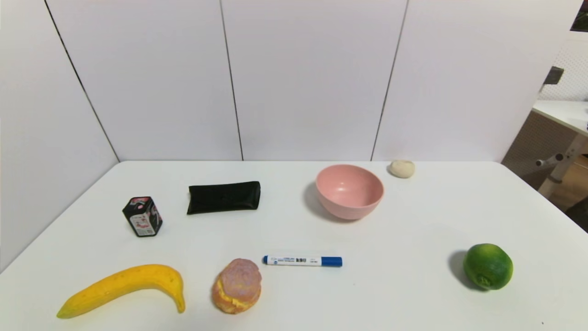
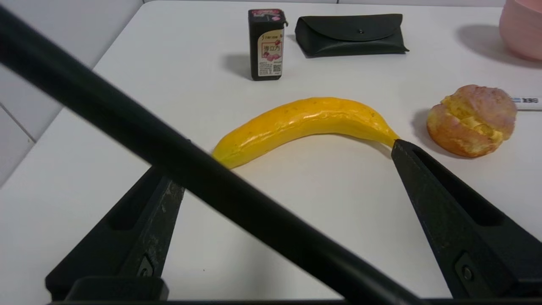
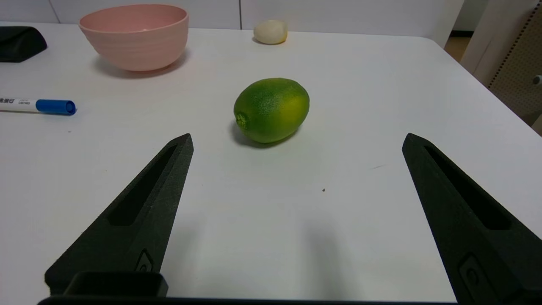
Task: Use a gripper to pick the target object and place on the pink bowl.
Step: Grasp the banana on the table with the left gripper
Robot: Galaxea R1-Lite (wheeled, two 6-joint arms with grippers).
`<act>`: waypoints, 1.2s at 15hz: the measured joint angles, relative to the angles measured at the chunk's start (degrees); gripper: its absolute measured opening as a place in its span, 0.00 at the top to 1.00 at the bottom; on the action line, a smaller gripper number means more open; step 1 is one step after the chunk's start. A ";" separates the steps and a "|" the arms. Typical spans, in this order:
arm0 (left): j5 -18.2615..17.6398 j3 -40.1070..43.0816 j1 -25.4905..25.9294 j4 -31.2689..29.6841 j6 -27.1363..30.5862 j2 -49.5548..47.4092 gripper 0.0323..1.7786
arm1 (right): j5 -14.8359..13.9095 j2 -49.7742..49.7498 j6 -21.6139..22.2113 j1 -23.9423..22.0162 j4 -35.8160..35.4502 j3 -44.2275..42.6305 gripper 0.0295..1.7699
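Observation:
The long yellow banana (image 1: 124, 287) lies on the white table at the near left; the left wrist view shows the banana (image 2: 305, 123) just beyond my left gripper (image 2: 288, 161), which is open and empty, with a black cable crossing in front. The pink bowl (image 1: 349, 191) stands empty at the middle back, and the right wrist view shows the bowl (image 3: 135, 36) far off. My right gripper (image 3: 296, 140) is open and empty, short of the green lime (image 3: 272, 109). Neither gripper shows in the head view.
A pink-and-yellow bun (image 1: 237, 285) lies beside the banana's stem end. A blue-capped marker (image 1: 302, 260), a black pouch (image 1: 224, 196), a small black box (image 1: 142, 216), a lime (image 1: 488, 266) and a pale lump (image 1: 402, 168) also rest on the table (image 1: 413, 220).

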 joint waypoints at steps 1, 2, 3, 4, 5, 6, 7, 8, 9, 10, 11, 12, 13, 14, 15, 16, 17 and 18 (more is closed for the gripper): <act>-0.35 -3.52 -0.01 1.93 0.83 3.08 0.05 | 0.00 0.00 0.00 0.00 0.00 0.00 0.03; -0.61 -7.17 -0.01 3.36 2.06 6.83 0.05 | -0.02 0.00 0.00 0.00 -0.02 0.00 0.03; -0.74 -10.36 -0.01 4.18 3.44 10.54 0.05 | -0.02 0.00 0.00 0.00 -0.02 0.00 0.03; -0.85 -13.46 -0.01 4.82 5.25 14.68 0.05 | 0.00 0.00 0.00 0.00 -0.02 0.00 0.03; -0.94 -15.93 0.00 5.21 7.23 18.57 0.05 | 0.00 0.00 -0.02 0.00 -0.02 0.00 0.03; -1.05 -17.94 0.00 5.32 9.44 22.48 0.05 | -0.02 0.00 -0.02 0.00 -0.02 0.00 0.03; -1.29 -19.77 -0.01 5.35 11.51 26.48 0.05 | 0.01 0.00 0.00 0.00 -0.02 0.00 0.03; -1.88 -21.72 -0.01 5.45 13.98 30.87 0.05 | 0.00 0.00 0.00 0.00 0.00 0.00 0.03; -2.67 -23.60 -0.04 5.53 16.45 35.00 0.05 | -0.02 0.00 0.00 0.00 -0.02 0.00 0.03; -3.56 -25.59 -0.09 5.68 19.47 39.49 0.05 | -0.02 0.00 0.00 0.00 -0.02 0.00 0.03; -4.55 -27.32 -0.09 5.78 22.53 43.57 0.05 | 0.00 0.00 -0.02 0.00 -0.02 0.00 0.03; -5.77 -28.75 -0.09 5.84 25.60 47.54 0.05 | 0.00 0.00 -0.02 0.00 -0.02 0.00 0.03; -7.47 -29.85 -0.12 6.03 29.04 51.54 0.05 | -0.02 0.00 0.00 0.00 -0.02 0.00 0.03; -9.33 -30.57 -0.12 6.83 32.51 54.87 0.05 | -0.02 0.00 0.00 0.00 -0.02 0.00 0.03; -11.41 -31.10 -0.12 8.51 36.05 57.73 0.05 | 0.00 0.00 0.00 0.00 -0.02 0.00 0.03; -13.81 -31.50 -0.12 11.04 39.29 60.33 0.05 | -0.02 0.00 -0.02 0.00 -0.02 0.00 0.03; -15.91 -31.78 -0.12 13.34 41.74 62.45 0.05 | -0.02 0.00 0.00 0.00 -0.02 0.00 0.03; -17.29 -31.91 -0.12 15.27 44.12 64.35 0.05 | -0.05 0.00 -0.02 0.00 -0.02 0.00 0.03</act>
